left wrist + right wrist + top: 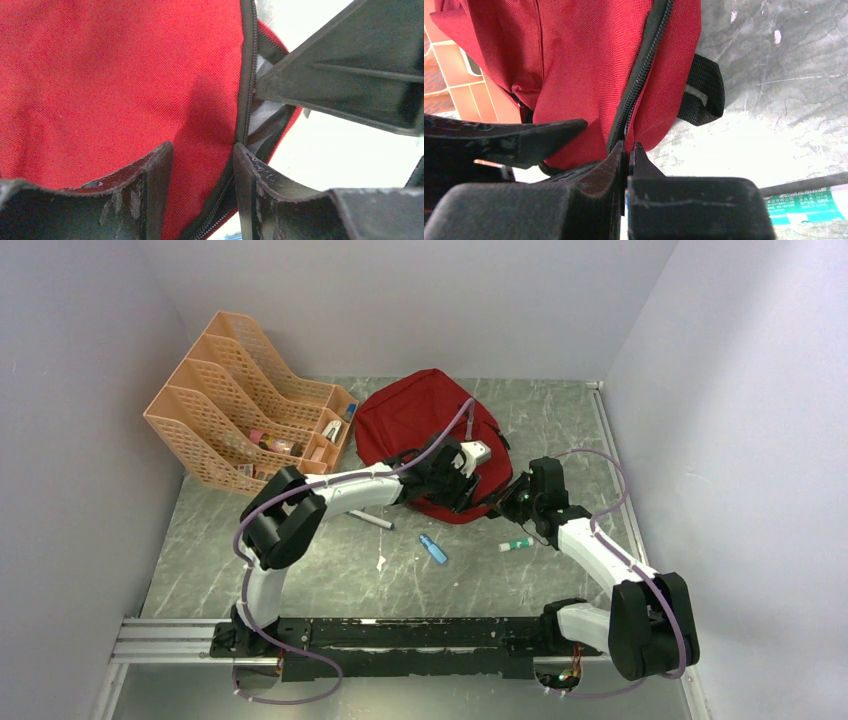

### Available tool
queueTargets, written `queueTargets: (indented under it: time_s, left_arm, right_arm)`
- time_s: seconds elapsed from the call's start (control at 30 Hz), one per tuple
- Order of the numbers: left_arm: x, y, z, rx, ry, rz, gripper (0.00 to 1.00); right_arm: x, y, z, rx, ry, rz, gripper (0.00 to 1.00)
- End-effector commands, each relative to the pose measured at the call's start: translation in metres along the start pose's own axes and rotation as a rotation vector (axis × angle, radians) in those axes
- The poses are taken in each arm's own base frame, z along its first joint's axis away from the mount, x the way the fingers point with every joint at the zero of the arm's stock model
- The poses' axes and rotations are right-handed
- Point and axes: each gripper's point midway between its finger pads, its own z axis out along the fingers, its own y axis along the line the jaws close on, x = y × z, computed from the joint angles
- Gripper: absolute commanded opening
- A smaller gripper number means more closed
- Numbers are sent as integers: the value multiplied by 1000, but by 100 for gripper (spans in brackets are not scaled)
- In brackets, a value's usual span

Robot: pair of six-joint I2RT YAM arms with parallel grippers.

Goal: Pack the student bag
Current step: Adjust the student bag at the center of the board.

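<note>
while l gripper (pixel 202 147) sits part-spread over student bag (pixel 100 75), r gripper (pixel 629 146) pinches its zipper (pixel 644 60).

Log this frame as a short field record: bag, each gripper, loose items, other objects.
bag: student bag, dark red, lying at far centre of the table; grey lining shows beside its zipper in the left wrist view
left gripper: fingers apart, straddling the bag's zipper edge
right gripper: shut on the bag at the zipper line; pull not visible
loose items: pen, blue tube, green-labelled stick, all outside the bag
other: orange file organizer, back left, small items inside
</note>
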Motion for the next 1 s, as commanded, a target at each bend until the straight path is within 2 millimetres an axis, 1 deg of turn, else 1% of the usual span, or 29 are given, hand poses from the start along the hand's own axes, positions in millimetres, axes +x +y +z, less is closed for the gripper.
queueTargets:
  time_s: [0.0,0.07,0.13,0.2,0.3,0.37,0.47,0.53,0.57,0.63,0.7,0.73,0.77,0.8,0.87,0.97]
  left_arm:
    - [17,-3,11,20,30,-9,52]
    - [15,-1,10,7,30,-8,52]
    - [5,1,6,-15,12,-5,53]
    - [-12,3,-2,-37,-22,1,54]
    - [-44,5,-21,-63,-90,9,57]
    - [-63,7,-36,-78,-139,7,60]
    - [-89,18,-61,-107,-214,-19,62]
    - [-99,33,-78,-133,-258,-63,63]
    - [-102,41,-86,-143,-275,-90,63]
    - [-105,62,-104,-170,-312,-154,62]
    - [-102,87,-122,-211,-345,-219,63]
    - [-99,98,-131,-236,-360,-247,63]
    - [-91,111,-138,-265,-361,-277,63]
    - [-88,120,-148,-291,-373,-299,63]
    - [-77,141,-162,-354,-376,-347,63]
    - [-60,165,-179,-434,-375,-422,64]
  right_arm:
    - [-7,4,-4,-10,-22,-23,0]
    - [-8,4,-4,-11,-23,-30,0]
    - [-9,5,-5,-12,-28,-38,0]
    - [-10,5,-6,-14,-32,-47,0]
    - [-12,8,-9,-24,-36,-65,5]
    - [-13,10,-10,-25,-39,-79,9]
    - [-19,13,-16,-17,-57,-99,17]
    - [-26,13,-21,2,-83,-116,25]
    - [-29,10,-24,22,-95,-122,31]
    - [-36,6,-29,63,-128,-134,38]
    - [-46,3,-37,102,-167,-150,41]
    - [-51,2,-41,120,-188,-155,43]
    - [-56,2,-45,130,-211,-166,44]
    - [-61,3,-49,135,-233,-177,45]
    - [-69,11,-56,115,-262,-219,48]
    - [-77,32,-60,44,-276,-294,52]
